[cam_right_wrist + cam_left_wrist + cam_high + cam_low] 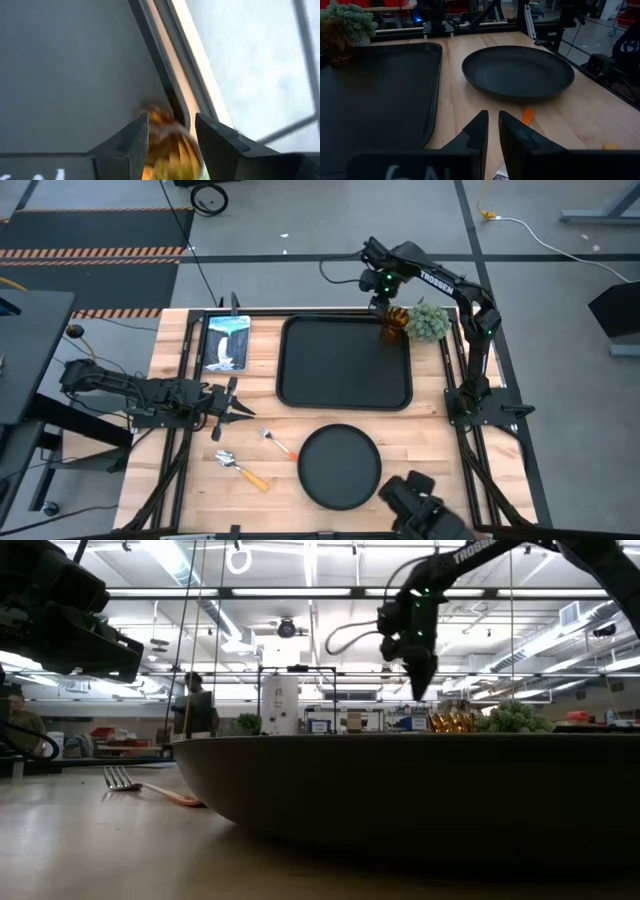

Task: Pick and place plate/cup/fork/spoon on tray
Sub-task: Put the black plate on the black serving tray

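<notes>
From above, my right pincer [390, 308] hangs over the tray's [345, 395] far right corner, where the cup [394, 323] stands at the rim beside a green plant [428, 321]. My left pincer [232, 409] rests near the worktop's [420, 435] left edge. The fork [277, 443] and spoon [240, 468] lie left of the plate [339, 466].

Level view: the plate's rim fills the foreground.

Left wrist: my fingers [478, 134] nearly closed, empty.

Right wrist: fingers [136, 136] spread, the cup [167, 140] between them; grip I cannot tell.

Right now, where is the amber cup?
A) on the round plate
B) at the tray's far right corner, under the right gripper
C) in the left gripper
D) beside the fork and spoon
B: the cup sits at the tray corner, below the right gripper, beside the green plant.
</notes>
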Available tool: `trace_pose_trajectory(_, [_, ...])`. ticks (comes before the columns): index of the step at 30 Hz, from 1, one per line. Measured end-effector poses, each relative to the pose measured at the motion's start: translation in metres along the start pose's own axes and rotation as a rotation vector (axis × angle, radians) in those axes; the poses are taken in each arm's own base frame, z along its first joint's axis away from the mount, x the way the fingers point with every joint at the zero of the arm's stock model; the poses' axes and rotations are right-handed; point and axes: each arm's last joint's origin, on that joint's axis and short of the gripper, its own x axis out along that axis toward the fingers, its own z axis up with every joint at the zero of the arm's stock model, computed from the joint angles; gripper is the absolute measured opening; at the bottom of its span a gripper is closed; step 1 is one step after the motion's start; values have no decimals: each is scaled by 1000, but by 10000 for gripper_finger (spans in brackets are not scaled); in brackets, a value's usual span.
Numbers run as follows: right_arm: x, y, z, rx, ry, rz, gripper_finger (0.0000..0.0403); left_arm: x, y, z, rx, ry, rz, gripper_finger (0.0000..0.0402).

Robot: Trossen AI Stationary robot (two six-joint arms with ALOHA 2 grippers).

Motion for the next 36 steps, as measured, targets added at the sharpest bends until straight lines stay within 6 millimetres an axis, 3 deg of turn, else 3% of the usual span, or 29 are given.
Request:
trace_pose_trajectory(11, [-9, 53, 44, -67, -298, 36, 170, 0, 0, 0, 0, 0, 0, 52])
trace_pose_trajectory(19, [-19, 127, 64, -223, -429, 123, 170, 0, 0, 0, 0, 0, 0, 52])
trace_pose_trajectory(30, [-34, 238, 59, -399, -488, 242, 170, 0, 0, 0, 0, 0, 0, 52])
trace_pose_trajectory(36, [-38, 284, 45, -462, -488, 290, 170, 0, 0, 1, 23, -7, 7, 52])
